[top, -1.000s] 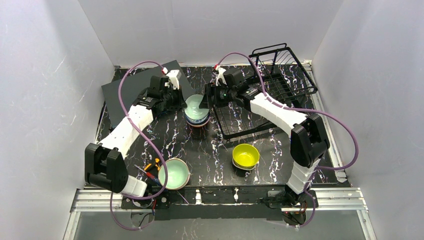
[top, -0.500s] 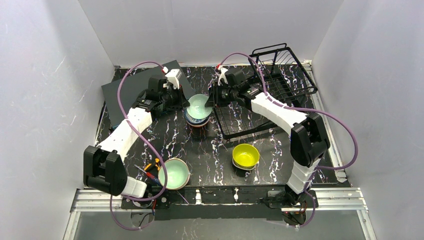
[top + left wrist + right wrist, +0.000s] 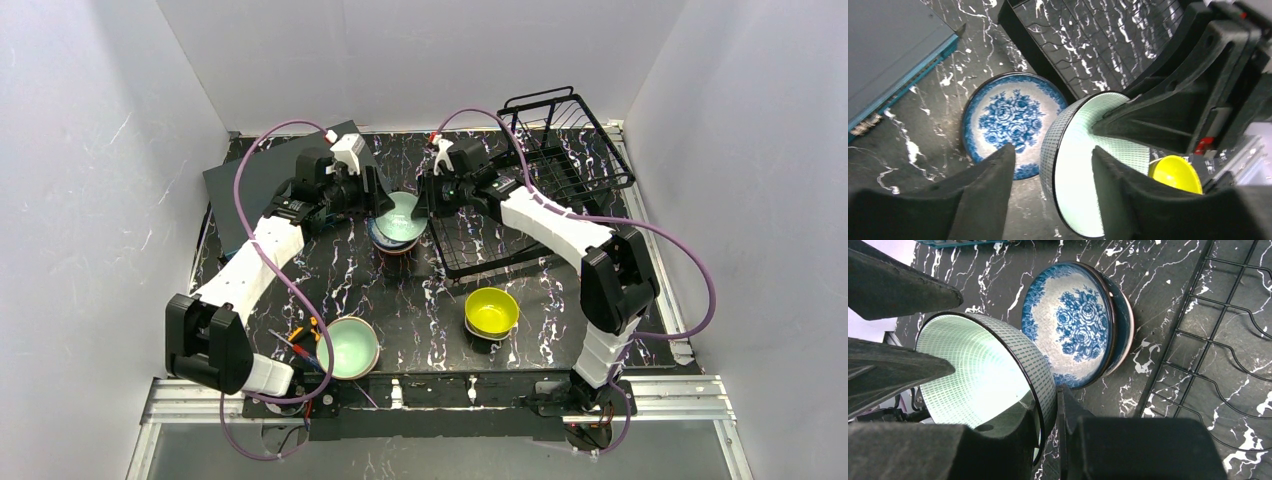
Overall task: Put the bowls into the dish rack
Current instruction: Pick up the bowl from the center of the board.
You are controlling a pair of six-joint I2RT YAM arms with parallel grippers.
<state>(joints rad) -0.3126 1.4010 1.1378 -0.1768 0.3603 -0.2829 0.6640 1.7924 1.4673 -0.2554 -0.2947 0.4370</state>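
A mint-green bowl (image 3: 401, 211) hangs tilted on edge just above a stack of bowls (image 3: 394, 240) topped by a blue-and-white patterned one (image 3: 1008, 117). My right gripper (image 3: 1048, 407) is shut on the mint bowl's (image 3: 973, 375) rim, one finger inside and one outside. On the opposite side, my left gripper (image 3: 1052, 151) stands open astride the rim, with a gap at the outer finger. The black wire dish rack (image 3: 545, 180) lies just right of the stack. A yellow bowl (image 3: 491, 310) and a second mint-green bowl (image 3: 348, 347) sit nearer the arm bases.
A dark grey flat box (image 3: 260, 185) lies at the back left, behind my left arm. Small orange and red items (image 3: 303, 335) lie by the near mint bowl. White walls close in the black marbled table (image 3: 420, 300) on three sides.
My left gripper has opened off the mint-green bowl's rim. My right gripper has closed on the opposite rim, and the bowl now stands more on edge above the stack.
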